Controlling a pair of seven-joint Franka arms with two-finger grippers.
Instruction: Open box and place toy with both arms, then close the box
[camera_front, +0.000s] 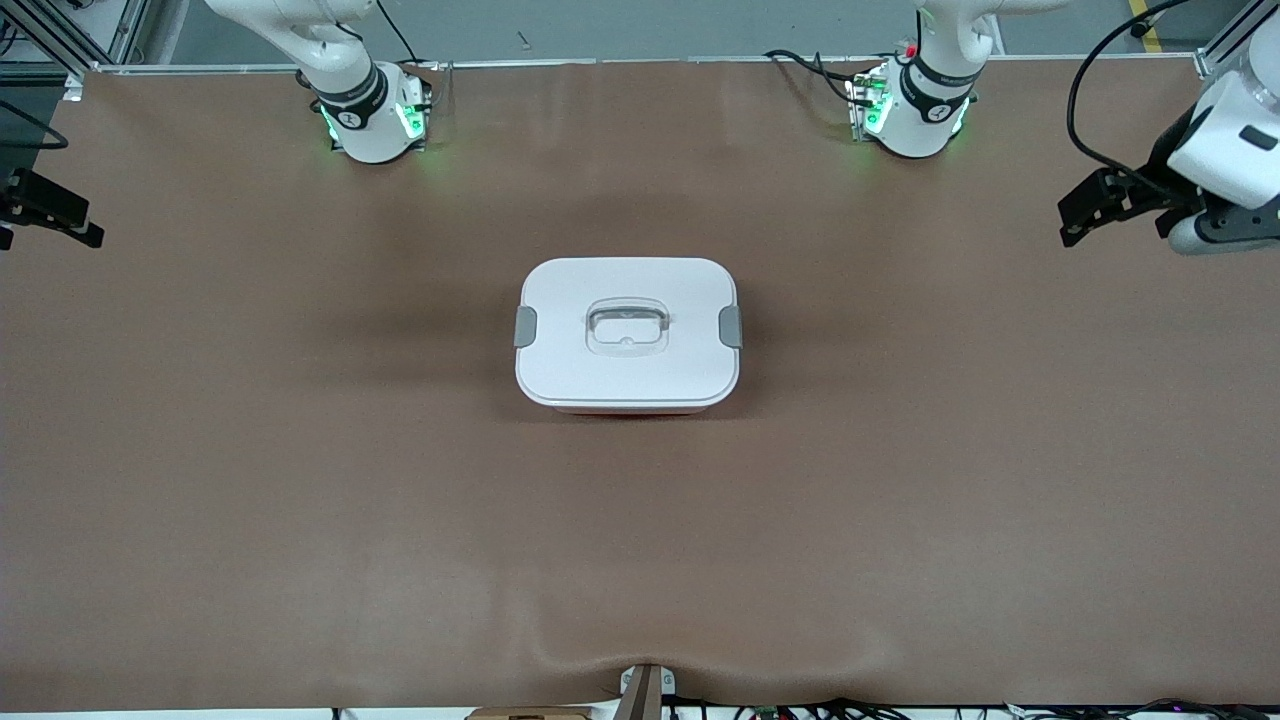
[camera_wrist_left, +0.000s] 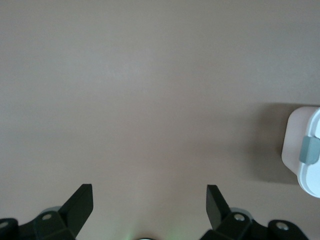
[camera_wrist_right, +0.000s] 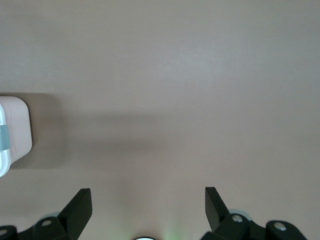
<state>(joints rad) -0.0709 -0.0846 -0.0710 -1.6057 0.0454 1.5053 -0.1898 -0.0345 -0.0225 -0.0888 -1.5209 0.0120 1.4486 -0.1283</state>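
The box (camera_front: 627, 335) stands at the middle of the brown table, its white lid on, with a grey clip (camera_front: 525, 327) at each end and a clear handle (camera_front: 626, 327) in the centre. A thin strip of pink tub shows under the lid. The toy is out of view. My left gripper (camera_front: 1080, 220) is open and empty over the left arm's end of the table. Its wrist view shows the open gripper (camera_wrist_left: 149, 192) and one end of the box (camera_wrist_left: 305, 150). My right gripper (camera_front: 50, 215) is open and empty over the right arm's end (camera_wrist_right: 148, 196), and the box (camera_wrist_right: 12, 132) shows at that view's edge.
The two arm bases (camera_front: 372, 115) (camera_front: 912, 110) stand along the table edge farthest from the front camera. A small bracket (camera_front: 645, 690) and cables sit at the nearest edge. The brown mat (camera_front: 300, 450) lies bare around the box.
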